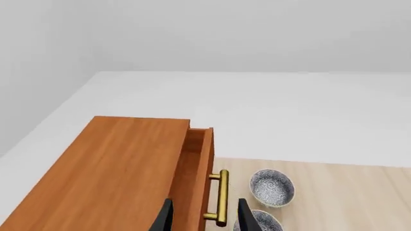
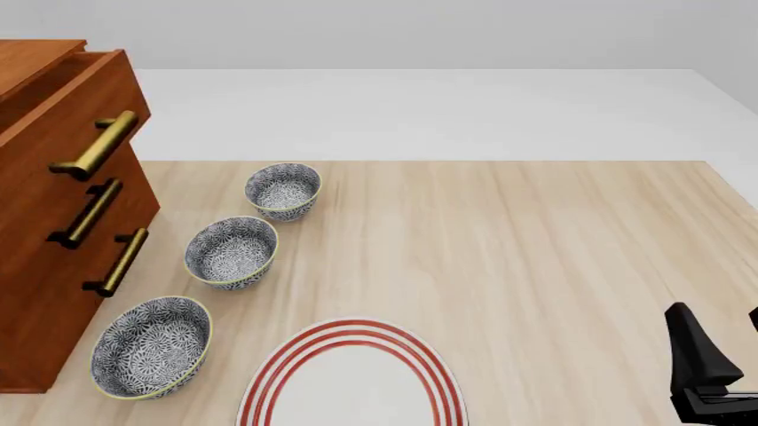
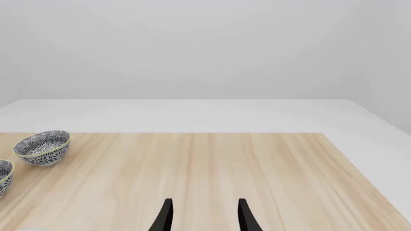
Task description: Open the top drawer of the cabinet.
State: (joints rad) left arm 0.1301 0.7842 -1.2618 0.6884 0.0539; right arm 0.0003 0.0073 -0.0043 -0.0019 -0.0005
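The reddish-brown cabinet (image 2: 48,266) stands at the table's left edge, and the left wrist view looks down on the cabinet top (image 1: 109,168). Its top drawer (image 2: 83,98) juts out a little beyond the two lower drawers, and the same top drawer (image 1: 198,163) shows a narrow gap behind its front. The brass handle (image 1: 222,197) lies between and beyond the fingertips of my left gripper (image 1: 205,220), which is open above the drawer front and holds nothing. The left gripper is out of the front view. My right gripper (image 2: 722,355) hangs open and empty at the near right.
Three patterned bowls (image 2: 283,190) (image 2: 231,251) (image 2: 152,346) stand in a row in front of the cabinet. A white plate with red rings (image 2: 351,382) lies at the near edge. The two lower drawers (image 2: 89,213) (image 2: 119,262) are shut.
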